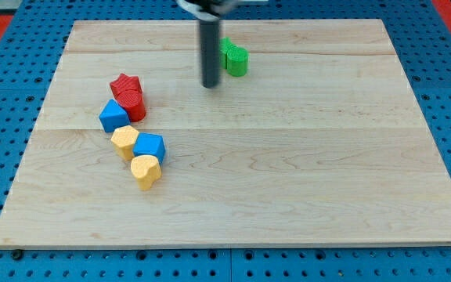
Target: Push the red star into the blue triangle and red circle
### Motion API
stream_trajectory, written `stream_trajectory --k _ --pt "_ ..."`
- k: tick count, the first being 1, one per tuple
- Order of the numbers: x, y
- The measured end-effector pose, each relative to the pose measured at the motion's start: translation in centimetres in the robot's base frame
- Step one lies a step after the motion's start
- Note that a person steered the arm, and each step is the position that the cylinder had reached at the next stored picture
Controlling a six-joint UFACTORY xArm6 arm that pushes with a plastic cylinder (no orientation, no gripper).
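A: Where's my tip (211, 84) now?

B: Upper middle of the frame, just left of the green block (236, 59), well apart from the cluster at left. There's no hand here, only the rod, so nothing opens or closes.

A: And the red star (124, 84)?

B: Upper left on the table (288, 157), touching the red circle (133, 104), with the blue triangle (113, 117) just below. It looks nearly done; I'd bring the tip above the star and nudge downward.

Red star (124, 84) against red circle (134, 103), blue triangle (113, 116)
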State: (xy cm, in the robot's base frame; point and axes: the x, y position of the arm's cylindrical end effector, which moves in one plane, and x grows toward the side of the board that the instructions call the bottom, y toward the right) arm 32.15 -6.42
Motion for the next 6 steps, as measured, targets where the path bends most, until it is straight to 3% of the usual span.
stream_trajectory --k 1,3,5,6 --pt "-3.2 -10.4" --pt "4.5 -6.4" --pt "2.3 -11.3" --pt "8.0 -14.5"
